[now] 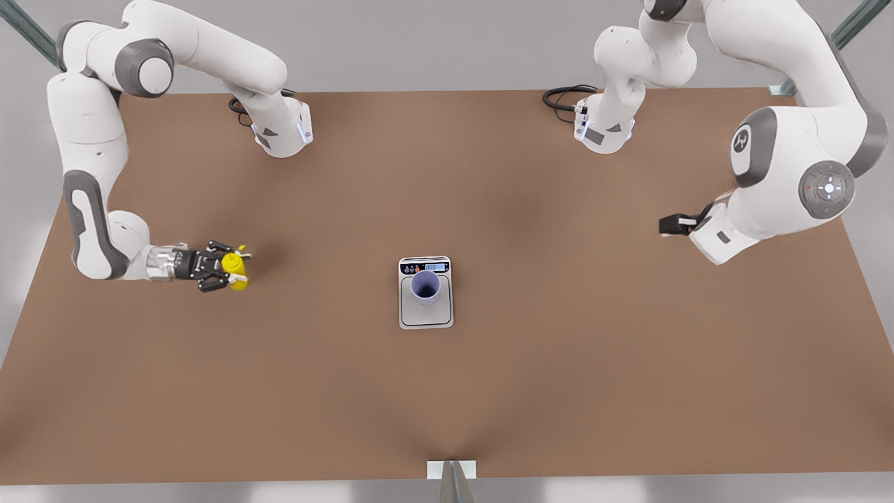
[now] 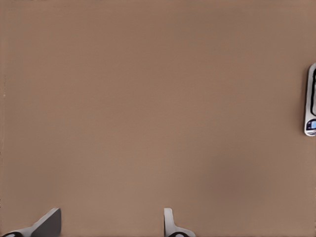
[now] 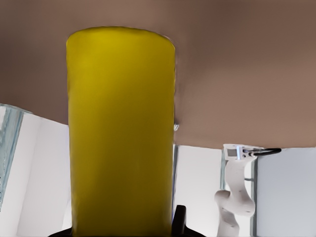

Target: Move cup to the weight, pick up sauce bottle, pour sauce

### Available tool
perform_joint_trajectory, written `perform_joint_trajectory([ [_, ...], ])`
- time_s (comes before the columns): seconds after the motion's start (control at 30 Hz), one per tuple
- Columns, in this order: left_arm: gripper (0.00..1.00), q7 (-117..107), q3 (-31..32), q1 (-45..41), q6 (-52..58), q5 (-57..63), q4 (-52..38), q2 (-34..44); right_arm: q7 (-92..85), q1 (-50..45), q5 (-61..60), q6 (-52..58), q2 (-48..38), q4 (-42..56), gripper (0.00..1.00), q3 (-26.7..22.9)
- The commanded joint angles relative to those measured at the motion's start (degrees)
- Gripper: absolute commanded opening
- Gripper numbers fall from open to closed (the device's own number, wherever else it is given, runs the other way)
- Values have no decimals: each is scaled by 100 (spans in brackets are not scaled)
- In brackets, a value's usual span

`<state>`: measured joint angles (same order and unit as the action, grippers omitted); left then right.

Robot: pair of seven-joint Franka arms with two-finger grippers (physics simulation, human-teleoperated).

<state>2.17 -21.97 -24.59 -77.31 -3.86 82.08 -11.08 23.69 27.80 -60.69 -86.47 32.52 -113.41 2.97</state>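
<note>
Low on the front view's left, the right hand [image 1: 225, 271] reaches out sideways from a sharply bent white arm, its dark fingers pinching the small bright yellow cylindrical squeeze bottle [image 1: 236, 270], which hangs just above the brown bench [image 1: 559, 363] with its nozzle end tilted toward the far side. In the right wrist view the yellow bottle body [image 3: 121, 133] stands tall between that hand's fingers, with the bench surface behind it and the other white arm's base far off beyond the bench edge. On the front view's right, the left arm is folded high with its elbow out, and the left hand [image 1: 669, 225] waits well above the bench, well apart from everything on it; in the left wrist view its two pale fingertips [image 2: 47, 223] stand spread apart with nothing between them over bare brown surface, and one end of the scale shows at the picture's edge. Near the bench's middle lies the small flat rectangular kitchen scale [image 1: 426, 314] with a silver-grey plate and a dark strip carrying a lit display at its far end. Upright on that plate stands the small plain lavender-blue handleless tumbler [image 1: 425, 288], open mouth up, close to the display strip. Pale grey walls and metal frame struts surround the bench.
</note>
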Motion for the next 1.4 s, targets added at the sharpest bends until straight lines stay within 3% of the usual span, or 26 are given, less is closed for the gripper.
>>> perform_joint_trajectory([
  [0.0, 100, 3, 0, 7, 22, 8, -34, -8, 30, -12, -13, -28, -9, 30, 30, 2],
  [0.2, 100, -6, -9, 7, 67, 0, -34, -61, 1708, -1189, -154, -942, -826, 601, 30, 2],
  [0.4, 100, -6, -9, 7, 84, 0, -34, -104, 1788, -2156, 57, -1680, -1063, 1084, 30, 2],
  [0.7, 100, -41, -9, 7, 119, 0, -43, -87, 1753, -4134, 163, -4334, -1125, 1489, 30, 98],
  [0.8, 100, -50, -9, 7, 172, 0, -43, -78, 1674, -4187, 742, -4589, -975, 1788, 30, 380],
  [0.83, 100, -50, -9, 7, 163, 0, -43, -78, 1682, -4195, 971, -5116, -975, 1779, 30, 625],
  [1.03, 100, -58, 0, 7, 216, 0, -60, -69, 1700, -4652, 1481, -6532, -800, 1788, 30, 889],
  [1.07, 100, -59, 0, 7, 216, 0, -60, -78, 1709, -4652, 1735, -6856, -791, 1753, 30, 1126],
  [1.37, 100, -67, 0, 7, 225, 0, -60, -87, 1762, -4653, 3942, -7041, -791, 1340, 30, 1206],
])
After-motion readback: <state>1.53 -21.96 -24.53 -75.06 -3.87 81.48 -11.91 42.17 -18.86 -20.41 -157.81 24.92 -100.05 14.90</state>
